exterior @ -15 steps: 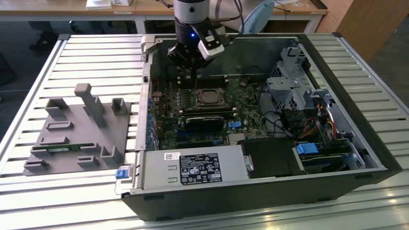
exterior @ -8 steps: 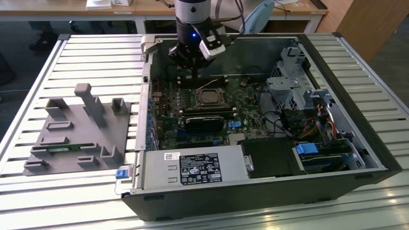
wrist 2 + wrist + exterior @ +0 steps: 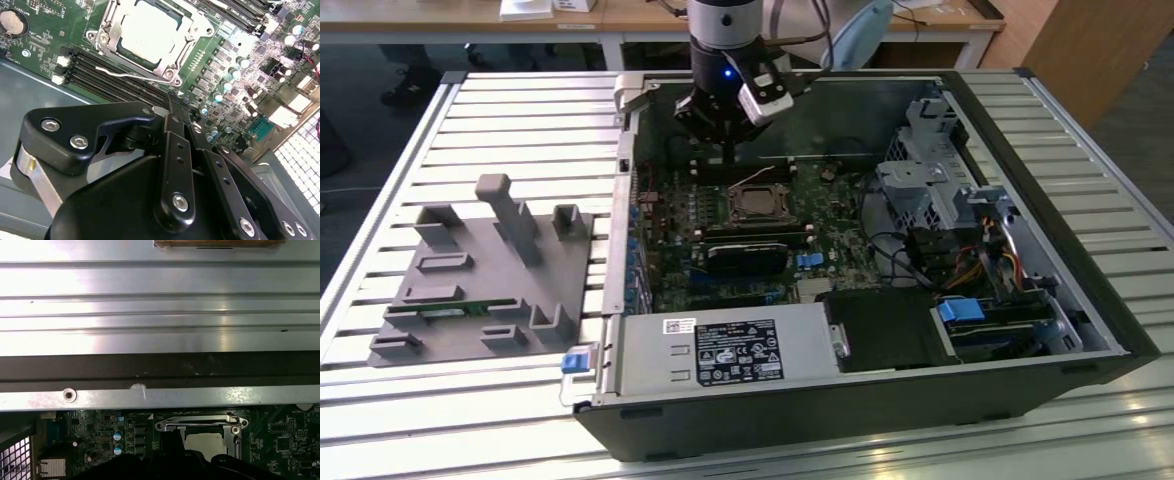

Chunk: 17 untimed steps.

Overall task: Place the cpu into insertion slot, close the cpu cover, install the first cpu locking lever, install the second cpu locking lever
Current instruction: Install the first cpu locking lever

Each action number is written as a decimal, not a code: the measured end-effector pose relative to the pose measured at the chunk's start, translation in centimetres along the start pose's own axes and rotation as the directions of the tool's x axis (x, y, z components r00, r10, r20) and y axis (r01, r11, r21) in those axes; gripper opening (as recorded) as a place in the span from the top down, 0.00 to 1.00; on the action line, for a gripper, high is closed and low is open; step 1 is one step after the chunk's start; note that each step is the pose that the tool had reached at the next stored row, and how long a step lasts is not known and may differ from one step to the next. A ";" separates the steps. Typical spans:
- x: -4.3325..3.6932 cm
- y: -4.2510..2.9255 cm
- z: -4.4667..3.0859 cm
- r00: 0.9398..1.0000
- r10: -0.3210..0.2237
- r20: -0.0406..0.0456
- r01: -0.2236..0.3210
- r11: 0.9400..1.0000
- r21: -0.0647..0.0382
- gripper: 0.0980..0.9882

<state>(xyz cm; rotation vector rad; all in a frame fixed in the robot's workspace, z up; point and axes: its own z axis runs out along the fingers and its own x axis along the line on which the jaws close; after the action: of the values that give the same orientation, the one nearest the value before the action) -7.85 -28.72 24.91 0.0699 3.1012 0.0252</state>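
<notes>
The dull silver cpu [image 3: 150, 30] sits flat under the shiny cpu cover [image 3: 111, 37]; the claw [image 3: 172, 117] is pinched narrow, holding nothing.

Hand [image 3: 172, 107] fingertips hidden behind own linkage in second wrist view; cpu cover [image 3: 200, 426] cut off by first wrist view's edge.

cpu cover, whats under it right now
Through the cut-out of the cpu cover the silver-grey top of the cpu shows. The frame hides the chip's edges, and the insertion slot beneath is covered.
</notes>
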 end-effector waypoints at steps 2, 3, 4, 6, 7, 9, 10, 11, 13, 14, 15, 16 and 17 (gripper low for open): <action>-0.07 0.00 0.00 1.000 0.000 0.000 0.000 1.000 0.000 0.98; -0.10 0.00 0.00 1.000 0.000 0.000 0.000 1.000 0.000 0.98; -0.13 0.01 0.00 1.000 0.000 0.000 0.000 1.000 0.000 0.98; -0.19 0.01 0.01 1.000 0.000 0.000 0.000 1.000 0.000 0.98; -0.22 0.01 0.01 1.000 0.000 0.000 0.000 1.000 0.000 0.98; -0.33 0.02 0.01 1.000 0.000 0.000 0.000 1.000 0.000 0.98; -0.40 0.02 0.02 1.000 0.000 0.000 0.000 1.000 0.000 0.98; -0.46 0.02 0.03 1.000 0.000 0.000 0.000 1.000 0.000 0.98; -0.59 0.03 0.04 1.000 0.000 0.000 0.000 1.000 0.000 0.98; -0.65 0.03 0.05 1.000 0.000 0.000 0.000 1.000 0.000 0.98; -0.72 0.03 0.06 1.000 0.000 0.000 0.000 1.000 0.000 0.98; -0.79 0.04 0.08 1.000 0.000 0.000 0.000 1.000 0.000 0.98; -0.85 0.04 0.09 1.000 0.000 0.000 0.000 1.000 0.000 0.98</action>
<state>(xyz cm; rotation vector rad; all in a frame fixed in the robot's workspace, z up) -6.99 -28.72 24.86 0.0698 3.1012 0.0254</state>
